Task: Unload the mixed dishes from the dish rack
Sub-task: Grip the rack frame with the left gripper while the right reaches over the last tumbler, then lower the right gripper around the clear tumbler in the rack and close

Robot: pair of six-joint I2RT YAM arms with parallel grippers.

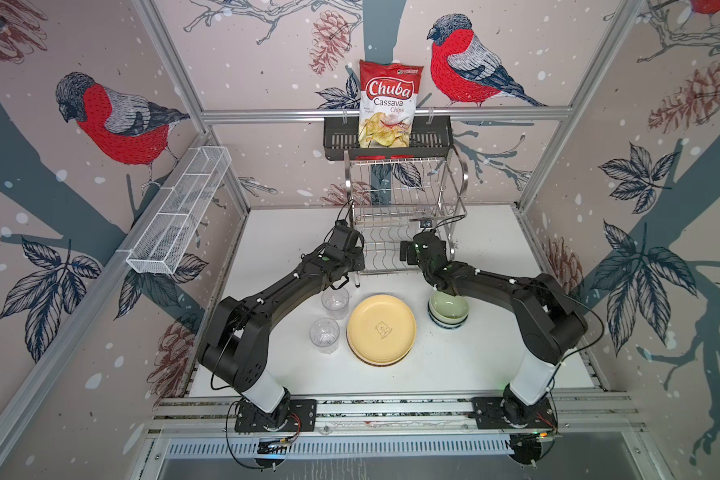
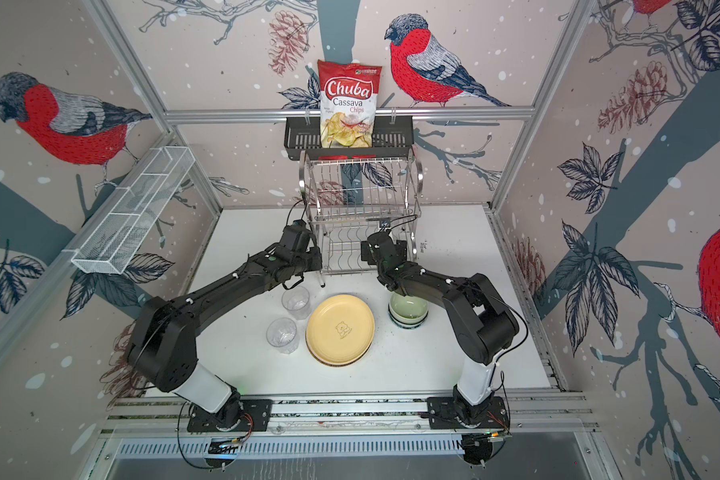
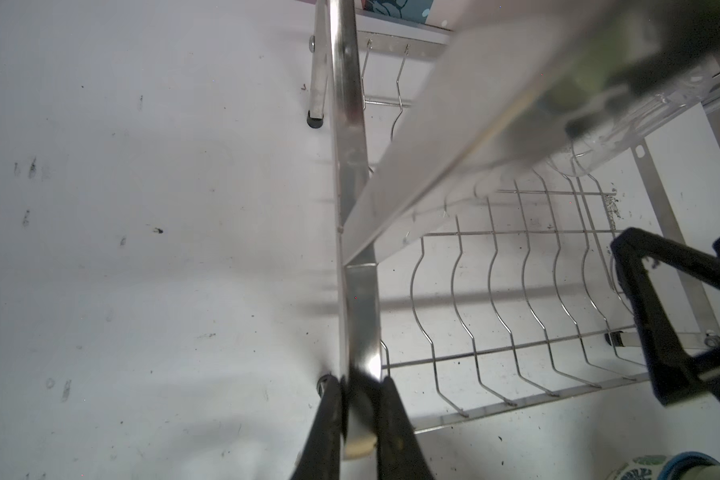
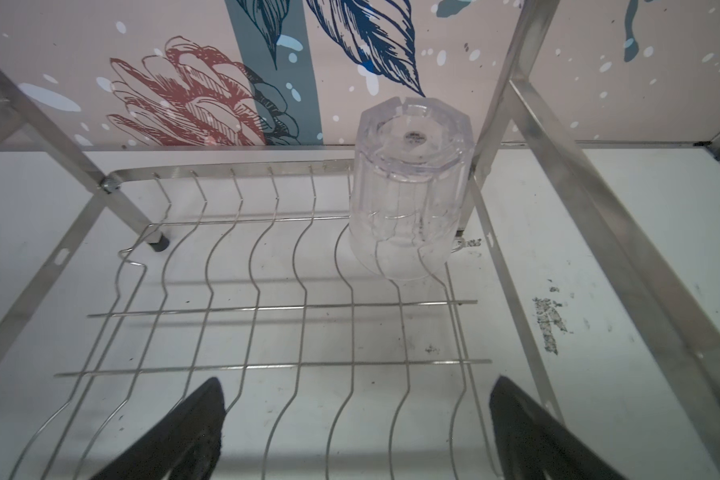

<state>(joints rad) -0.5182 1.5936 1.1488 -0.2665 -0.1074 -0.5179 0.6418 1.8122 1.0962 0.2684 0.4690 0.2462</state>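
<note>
One glass in rack; L jaws clamp rack, R jaws wide.

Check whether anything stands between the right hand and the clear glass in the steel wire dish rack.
Nothing visible does. The open right hand faces the upside-down clear glass across the bare wire lower tier of the shiny steel dish rack. A steel upright stands close beside the glass, not in the path.
</note>
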